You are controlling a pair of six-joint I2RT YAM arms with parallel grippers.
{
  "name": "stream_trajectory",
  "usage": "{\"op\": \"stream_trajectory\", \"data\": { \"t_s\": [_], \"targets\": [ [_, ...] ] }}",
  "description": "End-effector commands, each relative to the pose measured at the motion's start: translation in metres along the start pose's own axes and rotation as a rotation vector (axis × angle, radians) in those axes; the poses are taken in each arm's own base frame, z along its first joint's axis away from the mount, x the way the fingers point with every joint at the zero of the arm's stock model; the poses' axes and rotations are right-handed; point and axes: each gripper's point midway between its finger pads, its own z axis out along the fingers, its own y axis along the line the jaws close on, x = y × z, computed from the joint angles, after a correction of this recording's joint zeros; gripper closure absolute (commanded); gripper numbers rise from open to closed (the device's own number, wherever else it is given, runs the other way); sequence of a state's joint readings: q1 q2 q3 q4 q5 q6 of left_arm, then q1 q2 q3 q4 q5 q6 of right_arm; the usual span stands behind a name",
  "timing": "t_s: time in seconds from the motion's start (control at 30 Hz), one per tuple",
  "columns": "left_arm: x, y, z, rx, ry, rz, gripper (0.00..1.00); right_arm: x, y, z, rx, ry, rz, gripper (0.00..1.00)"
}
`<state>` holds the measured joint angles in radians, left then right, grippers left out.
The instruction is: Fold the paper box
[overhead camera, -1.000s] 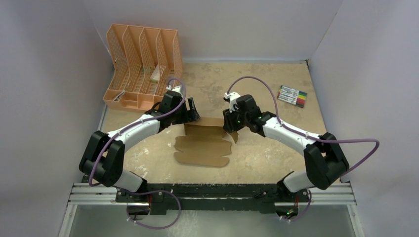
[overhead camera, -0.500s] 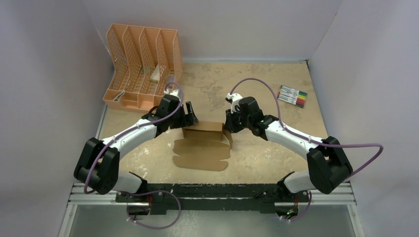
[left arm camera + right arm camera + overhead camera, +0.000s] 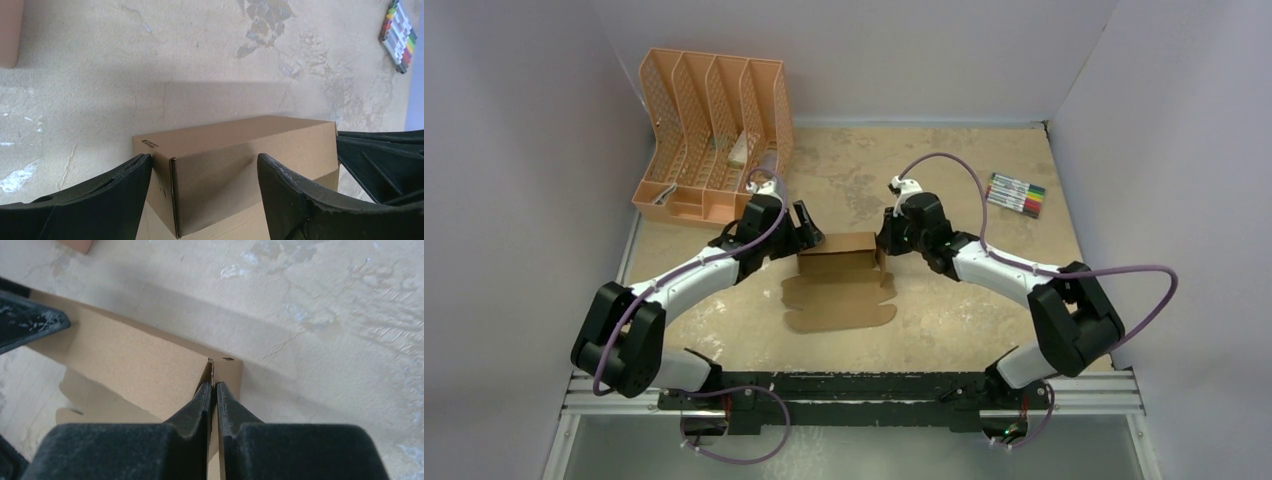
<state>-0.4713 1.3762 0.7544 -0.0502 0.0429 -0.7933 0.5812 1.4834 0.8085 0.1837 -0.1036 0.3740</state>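
The paper box (image 3: 838, 270) is brown cardboard at the table's middle. Its far part stands up as a long low wall, and its scalloped flaps (image 3: 839, 308) lie flat in front. My left gripper (image 3: 810, 234) is open at the box's left end. In the left wrist view (image 3: 205, 167) its fingers (image 3: 107, 197) straddle the left end corner of the box (image 3: 240, 150). My right gripper (image 3: 883, 246) is at the right end. In the right wrist view (image 3: 213, 386) it is shut on a thin upright cardboard edge of the box (image 3: 130, 365).
A peach-orange slotted organizer (image 3: 709, 135) stands at the back left, close behind the left arm. A pack of coloured markers (image 3: 1016, 194) lies at the back right and also shows in the left wrist view (image 3: 400, 35). White walls enclose the table on three sides.
Both grippers have moved only a little and stayed at the box ends. The box's far panels still stand as an upright wall, and the sheet has shifted farther back.
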Motion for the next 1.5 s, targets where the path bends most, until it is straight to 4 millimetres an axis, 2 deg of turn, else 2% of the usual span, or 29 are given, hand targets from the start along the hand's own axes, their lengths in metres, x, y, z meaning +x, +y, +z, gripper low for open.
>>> {"op": "stream_trajectory", "data": {
  "t_s": [0.0,0.1,0.2,0.33,0.5,0.7,0.77,0.9,0.97,1.03,1.23,1.47],
  "targets": [
    [-0.039,-0.045,-0.006,0.141,-0.132,-0.025,0.25,-0.055,0.023,0.009,-0.047,-0.161,0.019,0.91],
    [-0.041,-0.033,-0.002,0.087,-0.153,0.0,0.25,-0.061,0.023,0.012,-0.041,-0.168,0.016,0.86],
    [-0.038,-0.018,0.0,0.024,-0.158,0.029,0.25,-0.064,0.018,0.006,-0.034,-0.168,-0.005,0.78],
    [-0.034,-0.004,0.0,-0.032,-0.146,0.072,0.25,-0.069,0.011,-0.012,-0.044,-0.139,-0.054,0.68],
    [-0.03,0.006,-0.003,-0.08,-0.117,0.113,0.24,-0.079,-0.011,-0.038,0.0,-0.141,-0.118,0.58],
    [-0.035,0.004,-0.013,-0.099,-0.097,0.152,0.23,-0.083,-0.042,-0.05,0.031,-0.114,-0.161,0.55],
    [-0.037,0.005,-0.02,-0.112,-0.093,0.163,0.22,-0.078,-0.06,-0.052,0.068,-0.092,-0.152,0.55],
    [-0.032,0.008,-0.029,-0.121,-0.056,0.195,0.2,-0.07,-0.077,-0.042,0.092,-0.055,-0.176,0.56],
    [-0.025,0.01,-0.027,-0.121,-0.02,0.2,0.2,-0.058,-0.077,-0.032,0.062,0.006,-0.195,0.57],
    [-0.016,0.009,-0.024,-0.101,0.014,0.194,0.2,-0.054,-0.077,-0.024,0.046,0.032,-0.195,0.57],
    [-0.004,-0.001,-0.016,-0.033,0.058,0.151,0.21,-0.024,-0.057,-0.01,-0.075,0.092,-0.185,0.57],
    [0.003,-0.004,-0.009,-0.006,0.088,0.129,0.21,0.002,-0.025,-0.001,-0.187,0.117,-0.306,0.54]
  ]
}}
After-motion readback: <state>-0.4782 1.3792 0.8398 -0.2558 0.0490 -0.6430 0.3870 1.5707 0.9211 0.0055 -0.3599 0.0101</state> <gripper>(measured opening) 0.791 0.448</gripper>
